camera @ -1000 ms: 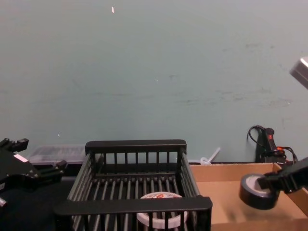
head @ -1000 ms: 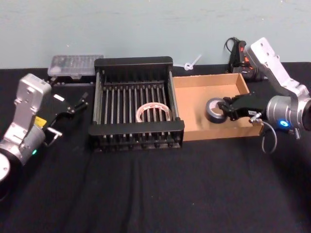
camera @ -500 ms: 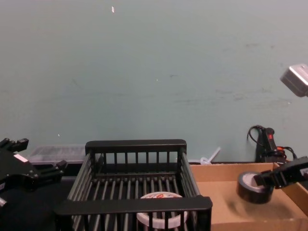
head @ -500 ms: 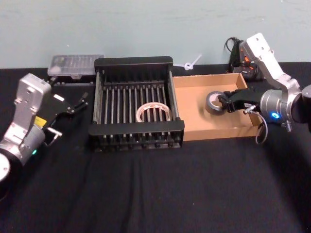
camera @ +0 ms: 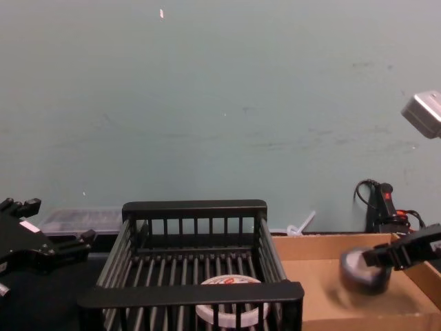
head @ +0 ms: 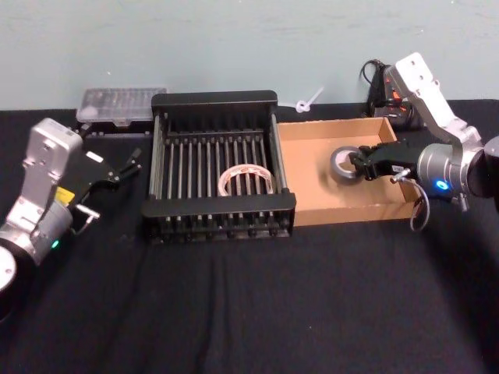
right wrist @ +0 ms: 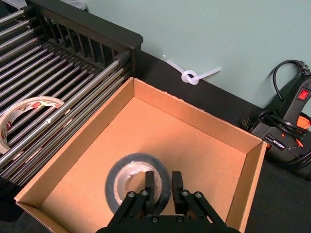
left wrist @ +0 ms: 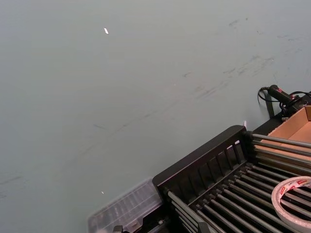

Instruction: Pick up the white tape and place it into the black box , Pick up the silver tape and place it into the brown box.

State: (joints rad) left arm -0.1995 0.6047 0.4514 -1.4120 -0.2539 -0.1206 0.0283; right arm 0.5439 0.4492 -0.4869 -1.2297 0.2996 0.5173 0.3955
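Dropping now, it seems: the silver tape (head: 344,163) sits lower and blurred in the chest view against half a second ago, when it hung crisp from the right gripper (head: 360,165) over the brown box (head: 312,210). A second ago the roll was nearer the box's near wall; it has since been carried toward the middle. In the right wrist view the silver tape (right wrist: 138,183) lies close over the cardboard floor, with the two fingers (right wrist: 150,186) slightly apart, one inside the core and one outside the wall. Whether they still pinch the wall or have just let go cannot be told for certain; the blur suggests release.

White tape (head: 245,180) lies flat on the slatted bottom of the black box (head: 214,100), toward its near right, so that half of the task looks done. The silver roll is over the right container; only release and withdrawal remain.

Left gripper (head: 125,167) is parked left of the black box, fingers spread, holding nothing.
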